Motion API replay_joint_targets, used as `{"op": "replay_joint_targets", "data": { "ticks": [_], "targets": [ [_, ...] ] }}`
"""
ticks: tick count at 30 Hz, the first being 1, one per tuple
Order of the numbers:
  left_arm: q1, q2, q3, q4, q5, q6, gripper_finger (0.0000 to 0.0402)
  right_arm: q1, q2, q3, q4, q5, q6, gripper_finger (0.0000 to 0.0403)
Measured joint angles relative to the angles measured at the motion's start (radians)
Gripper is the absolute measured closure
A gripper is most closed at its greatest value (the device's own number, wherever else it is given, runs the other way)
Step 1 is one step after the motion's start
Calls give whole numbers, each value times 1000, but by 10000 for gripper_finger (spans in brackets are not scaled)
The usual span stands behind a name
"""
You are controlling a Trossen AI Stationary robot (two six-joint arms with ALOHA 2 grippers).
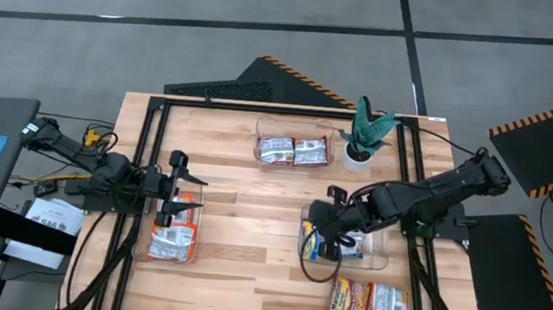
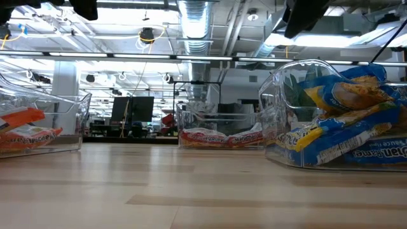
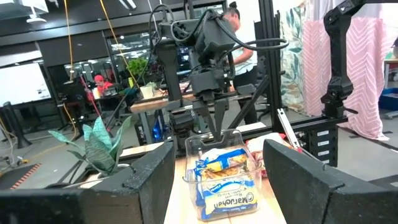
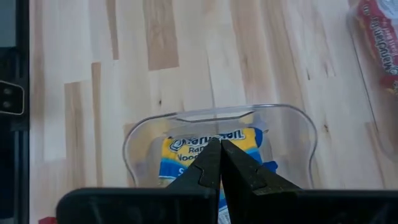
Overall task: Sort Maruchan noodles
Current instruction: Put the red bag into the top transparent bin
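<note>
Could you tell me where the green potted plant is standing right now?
In the high view, the green potted plant stands at the table's far right, beside the clear plastic bin holding two red-and-white packets.

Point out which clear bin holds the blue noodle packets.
The bin on the table's right side, under the right claw. Its packets are blue and yellow; the other two bins hold red or orange ones.
</note>
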Motion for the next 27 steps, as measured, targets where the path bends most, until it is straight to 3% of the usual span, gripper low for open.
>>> {"op": "replay_joint_targets", "data": {
  "ticks": [9, 13, 16, 19, 27],
  "targets": [
    [0, 0, 0, 0, 0, -2, 174, -54, 0, 0, -3, -14, 6, 365],
    [0, 0, 0, 0, 0, 3, 174, -72, 0, 0, -51, -242, 74, 365],
    [0, 0, 0, 1, -11, 13, 174, -50, 0, 0, -102, -424, 175, 365],
    [0, 0, 0, 1, -21, 17, 174, 7, 0, 0, -150, -518, 298, 365],
    [0, 0, 0, 1, -21, 16, 174, 276, 0, 0, -143, -573, 814, 365]
  ]
}}
